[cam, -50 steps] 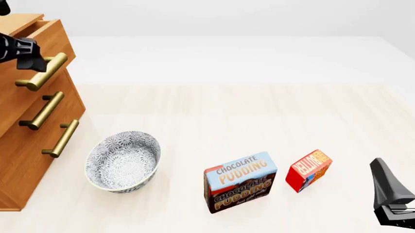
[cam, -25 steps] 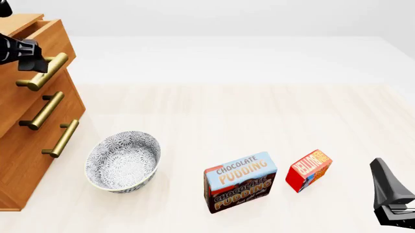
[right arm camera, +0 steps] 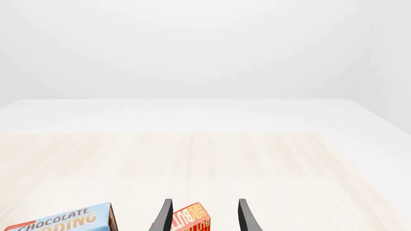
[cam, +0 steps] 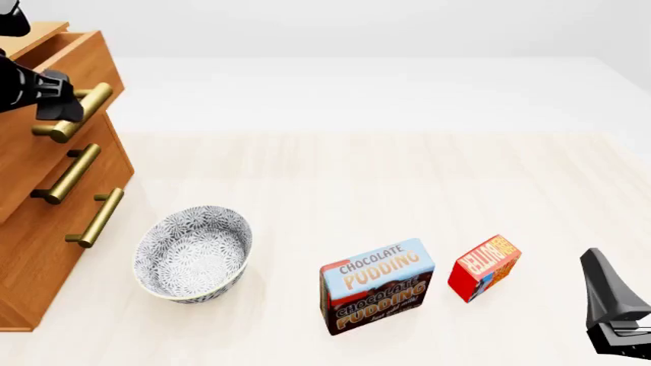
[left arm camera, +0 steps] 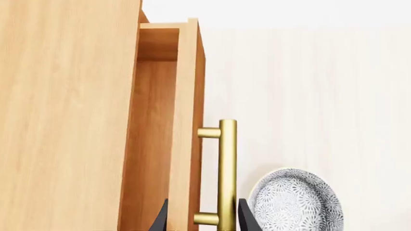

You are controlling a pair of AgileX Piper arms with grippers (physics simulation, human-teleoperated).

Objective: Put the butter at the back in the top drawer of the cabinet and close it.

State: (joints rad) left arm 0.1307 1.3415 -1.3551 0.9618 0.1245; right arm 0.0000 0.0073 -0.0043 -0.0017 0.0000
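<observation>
My left gripper (cam: 59, 107) open around top drawer (left arm camera: 183, 120) handle (cam: 72, 113).
Right gripper (right arm camera: 202, 216) fingers apart, nr butter (cam: 484, 268), well apart from cabinet (cam: 41, 229).

Place: I read a rendered test scene, not a real room | backdrop: blank white, no walls or furnishings | surface (cam: 407, 175): pale wood planks | props: a wooden cabinet (cam: 41, 213), patterned bowl (cam: 194, 254), pudding box (cam: 376, 286) hint at a kitchen.
</observation>
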